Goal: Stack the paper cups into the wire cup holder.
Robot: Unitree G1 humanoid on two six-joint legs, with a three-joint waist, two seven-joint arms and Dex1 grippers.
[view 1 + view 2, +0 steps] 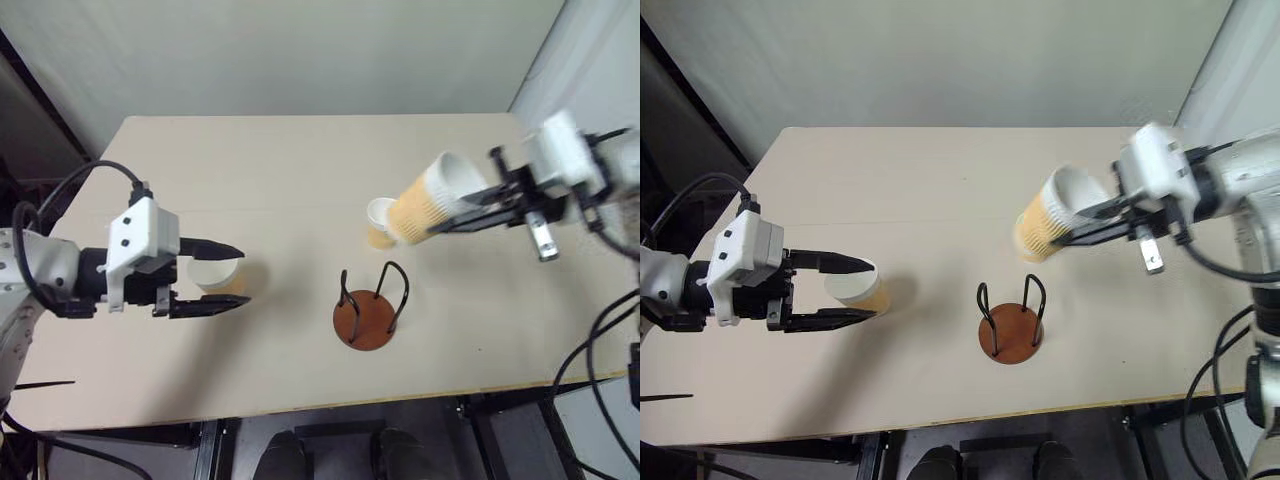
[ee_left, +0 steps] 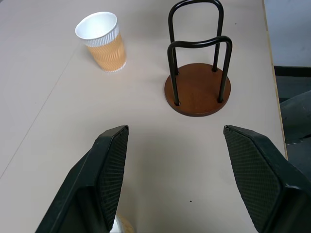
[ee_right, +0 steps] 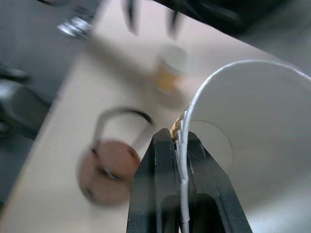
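A pale wooden table (image 1: 300,180) stands against a plain wall, seen from above. Near its front edge sits the wire cup holder (image 1: 366,310), a round reddish-brown base with two dark wire hoops standing side by side on it, and nothing inside.

The right gripper (image 1: 455,218) is raised above the table, to the right of and beyond the holder. Its two black fingers are pinched tight on the rim of a paper cup (image 1: 428,202), one finger inside and one outside. The held cup is tipped over, mouth towards the gripper and base pointing down and left, clear of the table. Just behind its base, a second paper cup (image 1: 379,222) stands upright on the table.

The left gripper (image 1: 215,277) hovers well above the table on the left side with its fingers spread wide, grasping nothing. A third paper cup (image 1: 219,276) stands upright below and between those fingers, apparently untouched.

The step in hand looks like carrying the first cup to the holder; no cup is stacked yet. Next, the right arm would need to bring the cup over the hoops, turn it upright, lower it between the wires onto the base, then let go. The tilt may catch on a wire.
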